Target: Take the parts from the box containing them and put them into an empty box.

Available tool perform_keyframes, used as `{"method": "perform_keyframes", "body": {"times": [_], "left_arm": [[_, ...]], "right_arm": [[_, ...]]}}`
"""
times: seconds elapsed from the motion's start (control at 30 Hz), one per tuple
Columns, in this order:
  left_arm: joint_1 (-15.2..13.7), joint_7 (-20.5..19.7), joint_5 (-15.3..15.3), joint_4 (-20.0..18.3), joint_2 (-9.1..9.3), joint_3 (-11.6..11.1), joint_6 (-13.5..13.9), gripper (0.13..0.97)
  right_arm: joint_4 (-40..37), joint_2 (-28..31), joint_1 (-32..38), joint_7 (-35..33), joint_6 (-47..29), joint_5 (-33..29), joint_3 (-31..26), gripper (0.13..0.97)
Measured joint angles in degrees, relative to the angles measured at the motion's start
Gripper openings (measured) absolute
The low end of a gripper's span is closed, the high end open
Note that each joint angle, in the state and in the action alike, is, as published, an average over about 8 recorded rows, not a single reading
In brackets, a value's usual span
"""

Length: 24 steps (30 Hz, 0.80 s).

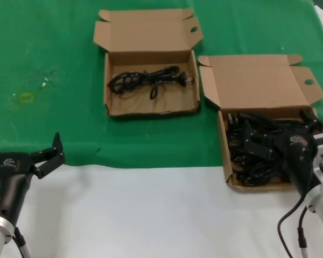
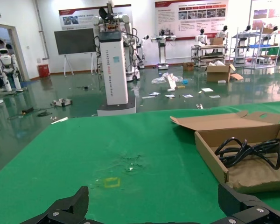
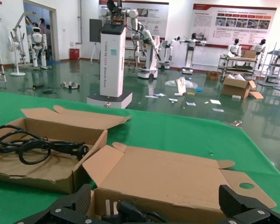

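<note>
Your right gripper (image 1: 311, 124) hangs over the near right carton with its fingers spread apart, nothing between them. Under it, the box of parts (image 1: 258, 80) is a squarish brown cardboard tray with a tall lid folded back and a round hole in its side tab; a pile of black cables (image 1: 247, 156) fills it. Further left on the green cloth (image 1: 43, 64), the other box (image 1: 151, 32) sits wide and shallow with a short lid, already holding one coiled black cable (image 1: 148, 79). Your left gripper (image 1: 24, 148) waits near the table's front left, fingers apart.
</note>
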Motion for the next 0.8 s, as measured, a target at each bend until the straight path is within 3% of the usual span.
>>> {"method": "perform_keyframes", "body": {"times": [0.8], "left_arm": [[0.00, 0.00, 0.00, 0.00, 0.00, 0.00, 0.00, 0.966]], "right_arm": [[0.00, 0.00, 0.00, 0.00, 0.00, 0.00, 0.00, 0.966]]}}
